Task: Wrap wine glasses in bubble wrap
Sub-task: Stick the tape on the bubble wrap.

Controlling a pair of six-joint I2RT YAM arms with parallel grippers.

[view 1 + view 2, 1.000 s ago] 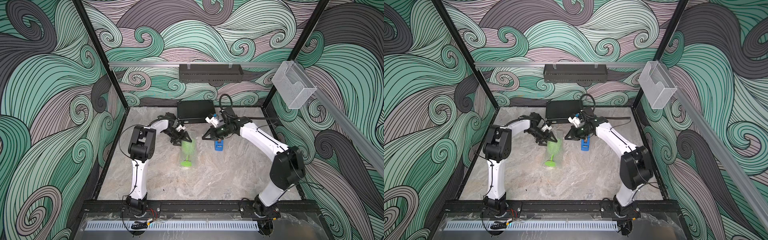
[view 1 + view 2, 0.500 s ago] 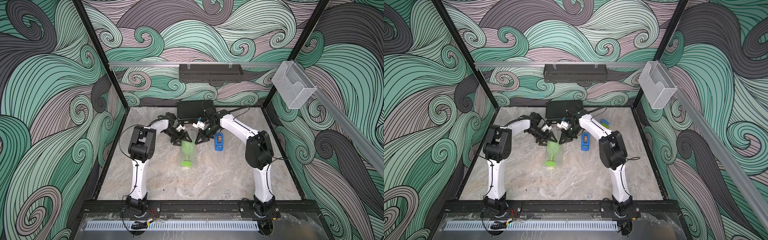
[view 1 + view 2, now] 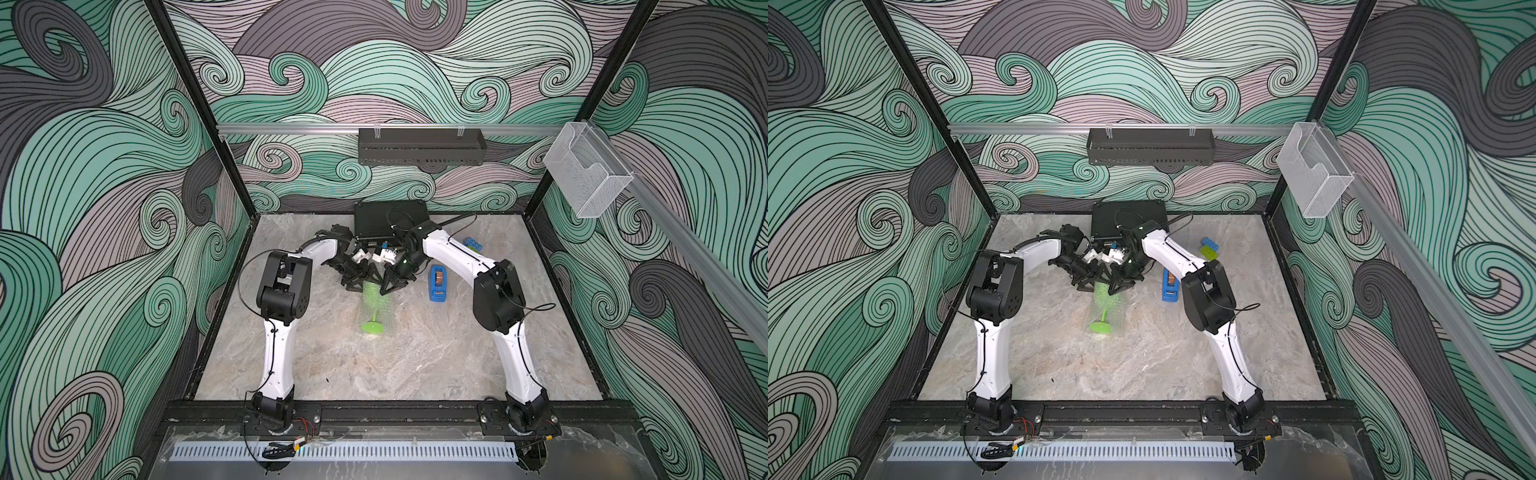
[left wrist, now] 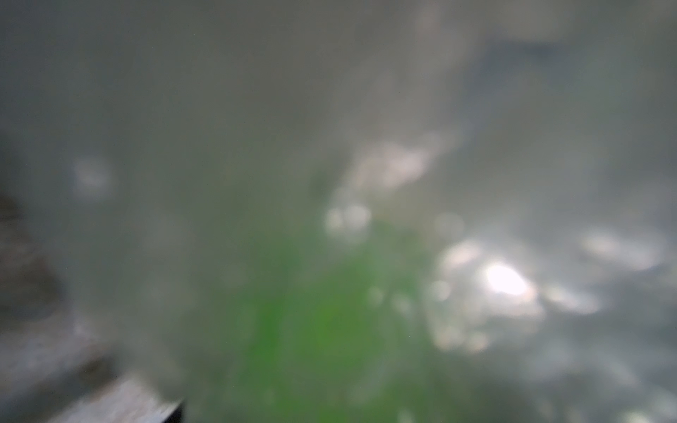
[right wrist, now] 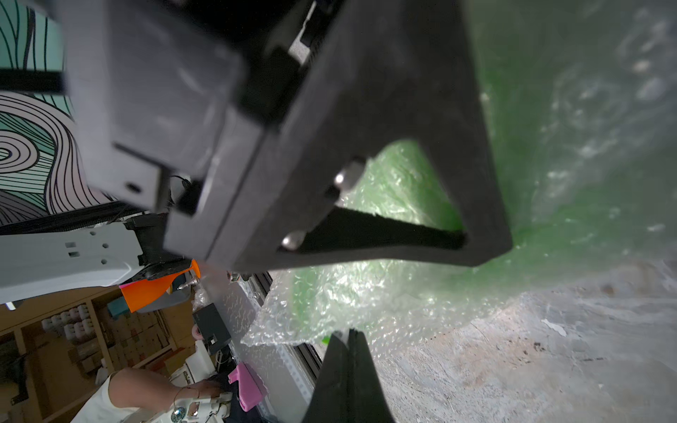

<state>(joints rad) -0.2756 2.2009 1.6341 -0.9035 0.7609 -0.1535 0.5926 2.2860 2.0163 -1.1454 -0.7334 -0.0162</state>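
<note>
Underneath, grey marble tabletop (image 3: 374, 365), swirl-patterned walls (image 3: 104, 208)

One green goblet (image 3: 372, 328), one bubble-wrap sheet (image 5: 329, 293), one blue tape dispenser (image 3: 437, 284), one blue toy brick (image 3: 1208, 242), one lime toy brick (image 3: 1209, 251), one black box (image 3: 390, 218).

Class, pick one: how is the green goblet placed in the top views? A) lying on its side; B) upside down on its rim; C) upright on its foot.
A: in both top views the goblet lies on its side inside the bubble wrap, its stem roughly level and its round foot standing on edge.
</note>
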